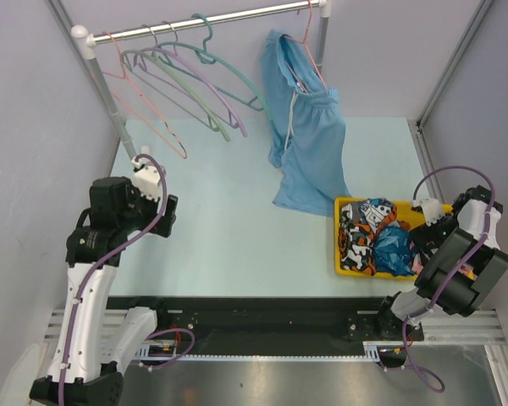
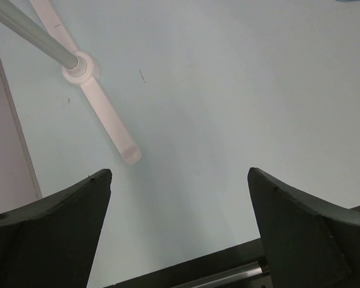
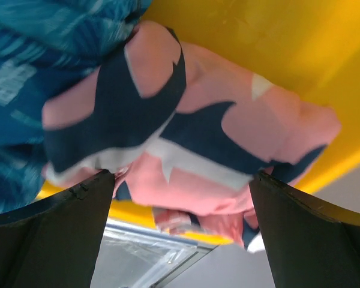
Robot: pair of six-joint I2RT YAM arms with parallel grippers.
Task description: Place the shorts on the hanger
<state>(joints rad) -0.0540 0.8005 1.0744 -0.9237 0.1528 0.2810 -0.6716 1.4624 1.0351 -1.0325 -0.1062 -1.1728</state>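
Pale green table (image 1: 220, 220), closed in by lilac walls (image 1: 34, 85); a metal rail (image 1: 220, 21) is seen across the far edge. The teal hanger (image 1: 234, 71) is hung on the rail by its hook, bare, among other hangers (image 1: 205, 85) in pink, pale green and purple; light-blue shorts (image 1: 309, 144) are hung further right, draped down towards the table. A yellow bin (image 1: 347, 207) is set at the near right of the table, just beside the lower edge of those shorts; black-orange-white clothes (image 1: 360, 233) and a blue patterned cloth (image 1: 394, 245) are piled in it.

Pink printed shorts (image 3: 204, 138) are found in the bin, bunched against its yellow side and next to the blue patterned cloth; they are made out only from the right wrist, that corner of the bin being covered by the arm in the top view. Right gripper (image 3: 183, 175) is held close over them, jaws spread wide; the fabric is framed between the two fingers but not pinched; whether it is touched cannot be told.

Left gripper (image 2: 179, 173) is poised above bare table at the left side, well apart from bin and teal hanger; jaws spread wide, nothing between them. The rail's post (image 2: 30, 33) and its white foot (image 2: 108, 117) are noted ahead of it.
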